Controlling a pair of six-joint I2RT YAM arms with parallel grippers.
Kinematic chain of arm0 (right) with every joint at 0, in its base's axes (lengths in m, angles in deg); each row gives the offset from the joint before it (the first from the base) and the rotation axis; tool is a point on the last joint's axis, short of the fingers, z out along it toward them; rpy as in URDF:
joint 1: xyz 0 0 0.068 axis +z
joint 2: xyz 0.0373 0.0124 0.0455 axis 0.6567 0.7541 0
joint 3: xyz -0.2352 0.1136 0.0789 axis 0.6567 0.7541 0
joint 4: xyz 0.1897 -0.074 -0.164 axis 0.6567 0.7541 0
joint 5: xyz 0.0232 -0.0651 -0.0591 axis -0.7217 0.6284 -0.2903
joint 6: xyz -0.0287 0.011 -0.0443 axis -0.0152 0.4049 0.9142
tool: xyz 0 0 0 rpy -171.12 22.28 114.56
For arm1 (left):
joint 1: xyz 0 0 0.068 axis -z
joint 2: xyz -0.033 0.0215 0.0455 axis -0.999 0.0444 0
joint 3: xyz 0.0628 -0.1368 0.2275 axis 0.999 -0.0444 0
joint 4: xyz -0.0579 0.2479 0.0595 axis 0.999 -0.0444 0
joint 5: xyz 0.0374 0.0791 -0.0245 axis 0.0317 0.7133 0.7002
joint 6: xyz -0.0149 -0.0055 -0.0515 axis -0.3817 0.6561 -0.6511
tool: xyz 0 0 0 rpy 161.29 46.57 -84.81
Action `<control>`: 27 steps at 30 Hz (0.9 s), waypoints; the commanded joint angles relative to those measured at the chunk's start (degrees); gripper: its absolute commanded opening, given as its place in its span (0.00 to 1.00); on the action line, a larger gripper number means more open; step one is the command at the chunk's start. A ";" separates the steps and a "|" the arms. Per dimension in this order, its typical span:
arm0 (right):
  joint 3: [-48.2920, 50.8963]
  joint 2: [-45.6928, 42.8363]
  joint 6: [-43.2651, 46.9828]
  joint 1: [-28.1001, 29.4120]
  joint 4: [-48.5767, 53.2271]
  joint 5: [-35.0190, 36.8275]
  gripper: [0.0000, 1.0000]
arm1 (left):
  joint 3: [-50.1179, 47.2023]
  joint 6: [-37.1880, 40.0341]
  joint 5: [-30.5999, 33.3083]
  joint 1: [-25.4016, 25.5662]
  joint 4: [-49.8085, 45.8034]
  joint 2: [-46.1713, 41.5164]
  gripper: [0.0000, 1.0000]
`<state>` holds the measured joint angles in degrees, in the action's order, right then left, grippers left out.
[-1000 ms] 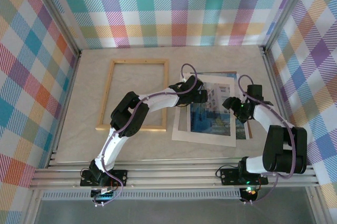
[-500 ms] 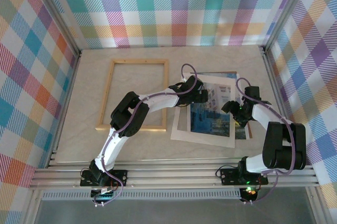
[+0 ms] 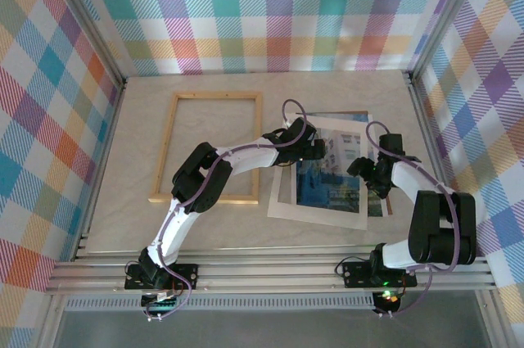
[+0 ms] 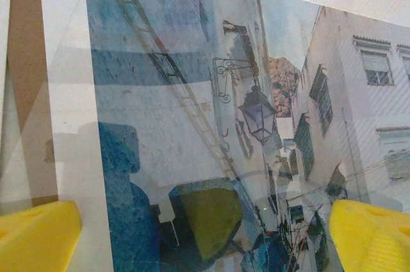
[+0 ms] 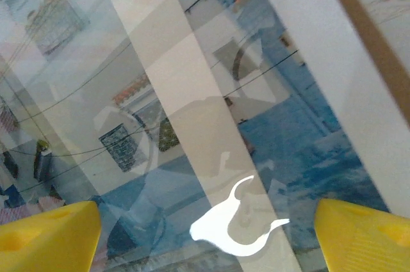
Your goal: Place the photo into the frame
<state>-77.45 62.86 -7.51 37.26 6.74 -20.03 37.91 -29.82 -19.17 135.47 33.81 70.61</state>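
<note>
The frame (image 3: 168,147), thin light wood, lies flat at the left of the table with the mat surface showing through it. The photo (image 3: 332,176), blue buildings and sky, lies to its right under a white mat border (image 3: 315,213). My left gripper (image 3: 315,150) is over the photo's upper left part, jaws wide, with nothing between its yellow fingertips (image 4: 38,233); the photo (image 4: 192,125) is close below. My right gripper (image 3: 366,174) is over the photo's right side, open, its fingertips (image 5: 365,233) apart above the photo (image 5: 160,125).
A brown backing board (image 3: 386,201) peeks out along the photo's right edge and appears as a strip (image 5: 365,35) in the right wrist view. Glare and reflections lie over the print. Checkered walls (image 3: 49,119) close in the table on three sides.
The right gripper's jaws have spread a little wider and its wrist has shifted slightly over the photo's right side. The left arm has stayed still.
</note>
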 commanded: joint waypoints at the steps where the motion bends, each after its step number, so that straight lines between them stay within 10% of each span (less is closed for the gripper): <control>1: -1.17 -1.83 1.08 -0.08 1.48 2.34 0.88 | -2.09 -1.42 -1.93 0.44 -2.94 2.50 1.00; 27: 2.23 2.61 -1.96 1.13 -6.97 -7.43 0.84 | -1.52 -1.54 -2.64 0.42 -3.21 3.14 1.00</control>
<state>-76.69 64.50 -8.54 36.91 1.74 -21.58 37.89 -29.80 -18.62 135.40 33.77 70.63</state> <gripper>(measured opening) 0.843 0.997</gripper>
